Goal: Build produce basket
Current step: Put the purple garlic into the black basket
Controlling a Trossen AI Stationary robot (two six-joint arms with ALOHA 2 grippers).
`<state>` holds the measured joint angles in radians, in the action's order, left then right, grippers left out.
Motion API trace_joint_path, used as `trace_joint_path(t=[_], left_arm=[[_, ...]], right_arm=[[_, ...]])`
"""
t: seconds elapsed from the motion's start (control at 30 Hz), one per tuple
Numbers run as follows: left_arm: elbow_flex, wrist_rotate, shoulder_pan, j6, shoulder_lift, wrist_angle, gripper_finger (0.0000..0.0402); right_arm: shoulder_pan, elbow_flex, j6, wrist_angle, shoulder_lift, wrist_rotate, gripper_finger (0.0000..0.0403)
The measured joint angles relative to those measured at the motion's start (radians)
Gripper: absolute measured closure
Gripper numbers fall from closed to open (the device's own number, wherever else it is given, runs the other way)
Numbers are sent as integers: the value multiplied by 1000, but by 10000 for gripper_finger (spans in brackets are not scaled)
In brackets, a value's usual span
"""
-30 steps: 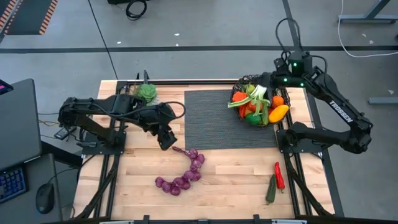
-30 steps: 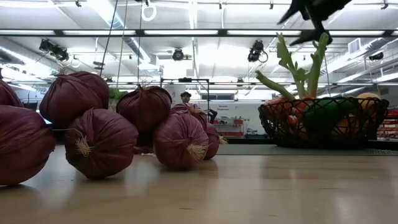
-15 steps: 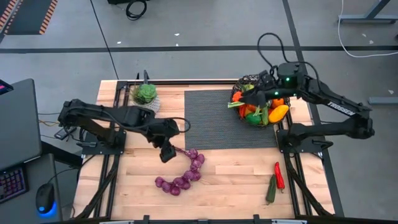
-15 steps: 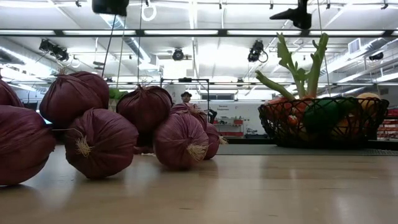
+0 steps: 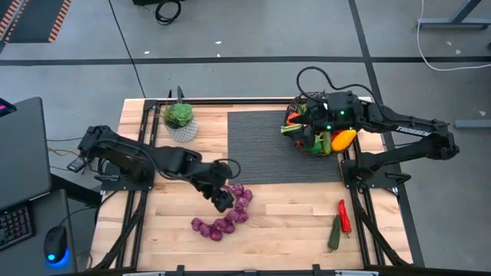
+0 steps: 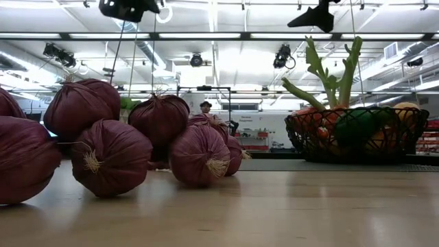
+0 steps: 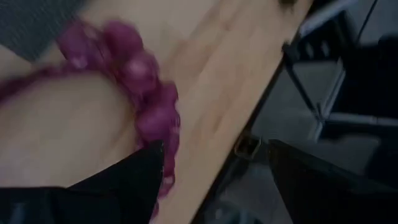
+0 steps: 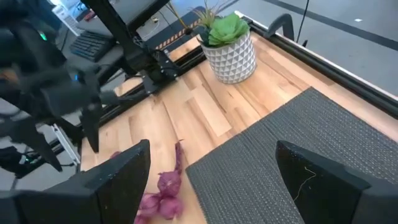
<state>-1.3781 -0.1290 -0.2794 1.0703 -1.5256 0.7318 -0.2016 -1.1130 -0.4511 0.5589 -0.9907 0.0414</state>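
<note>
Overhead, I see my left gripper point(image 5: 222, 199) above the purple string of produce point(image 5: 227, 217) on the bare wood, jaws spread, holding nothing; only its wrist view shows the string passing by one finger point(image 7: 134, 180). My right gripper point(image 5: 307, 126), jaws spread, hovers over the filled basket point(image 5: 318, 123) on the dark mat point(image 5: 268, 146).

Wooden table point(image 5: 291, 222): light planks, bare at the near edge. Dark ribbed mat point(image 5: 268, 146) lies flat on its far half. White patterned pot with green plant point(image 5: 179, 121) stands upright beside the mat's left edge (apart from it). Laptop point(image 5: 19, 153) sits off the table's left side.
</note>
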Motion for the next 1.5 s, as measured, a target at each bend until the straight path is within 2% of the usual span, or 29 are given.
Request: trace_joint_path(t=[0.1,0.17,0.4,0.53,0.7,0.87,1.13,1.5], left_arm=[[0,-92,7,-8,-34,8,111],[0,-117,8,-6,-48,2,111],[0,-114,3,2,-80,0,111],[0,-69,-24,-6,-102,-29,111],[1,-64,-51,-27,-120,-14,111],[0,-51,-61,-32,-118,-16,111],[0,-69,-69,-60,-123,-26,111],[0,-37,-127,-79,-189,-38,111]], right_arm=[[3,0,-23,1,30,-1,54],[6,0,-24,1,48,-8,54],[5,0,36,67,81,-12,54],[6,0,45,139,93,34,54],[36,0,26,128,124,62,54],[43,0,-45,124,137,55,54],[44,0,-65,100,116,133,54],[43,0,-208,102,107,102,54]])
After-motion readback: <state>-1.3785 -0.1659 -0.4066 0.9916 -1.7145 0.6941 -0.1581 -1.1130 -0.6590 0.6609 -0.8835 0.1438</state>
